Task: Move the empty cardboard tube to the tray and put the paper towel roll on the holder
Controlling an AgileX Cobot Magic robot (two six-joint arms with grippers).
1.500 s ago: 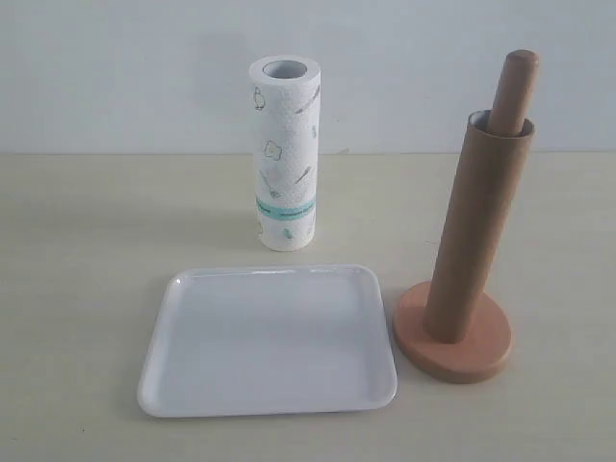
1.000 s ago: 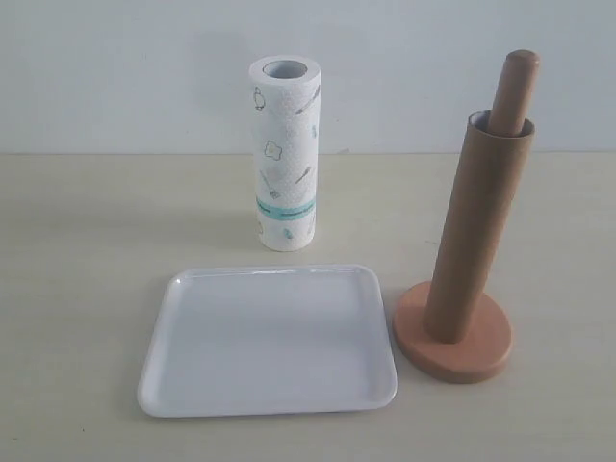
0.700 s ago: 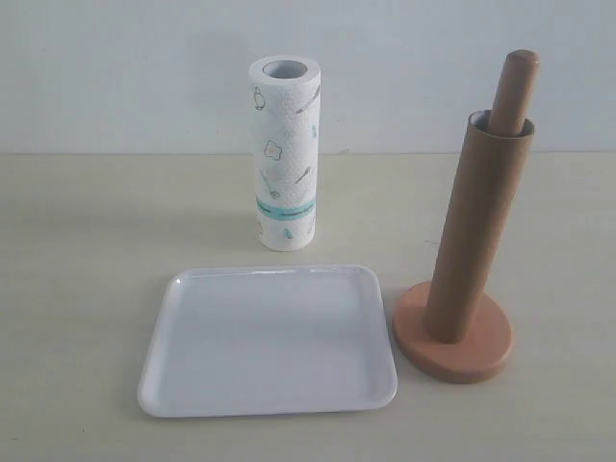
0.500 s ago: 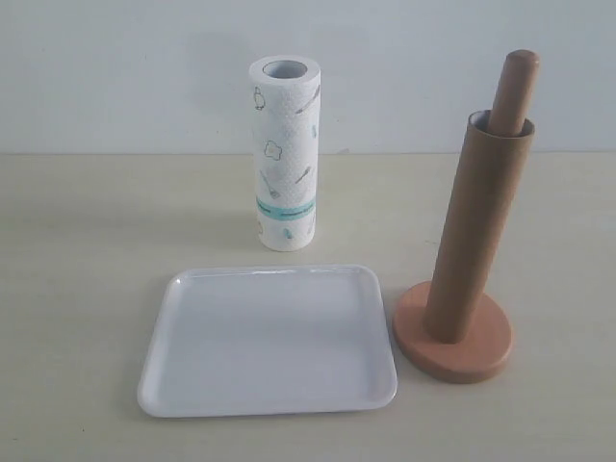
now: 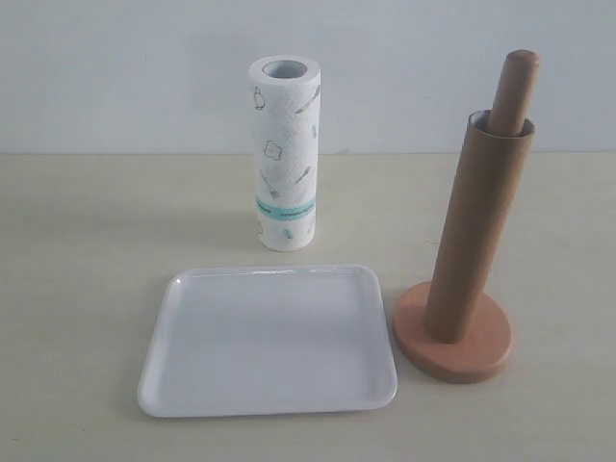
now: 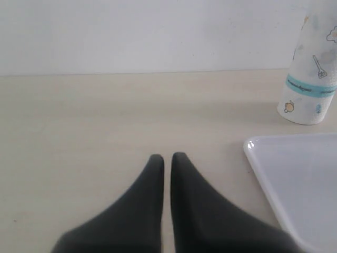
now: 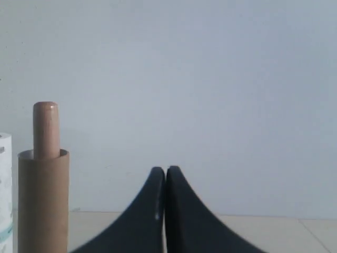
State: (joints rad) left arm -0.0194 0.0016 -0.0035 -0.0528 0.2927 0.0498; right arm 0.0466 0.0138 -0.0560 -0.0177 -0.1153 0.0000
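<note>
The brown cardboard tube [image 5: 477,229] stands upright on the wooden holder [image 5: 481,354], with the post's rounded top [image 5: 518,89] poking out of it. The paper towel roll [image 5: 285,154] stands upright at the back, behind the white tray [image 5: 268,339]. No gripper shows in the exterior view. My left gripper [image 6: 167,156] is shut and empty, well above bare table, with the tray's corner [image 6: 295,179] and the roll [image 6: 310,79] off to one side. My right gripper [image 7: 166,169] is shut and empty, apart from the tube [image 7: 44,203] and post [image 7: 46,129].
A plain white wall [image 5: 125,67] runs behind the beige table [image 5: 77,279]. Bare tabletop lies to the left of the tray and in front of the holder.
</note>
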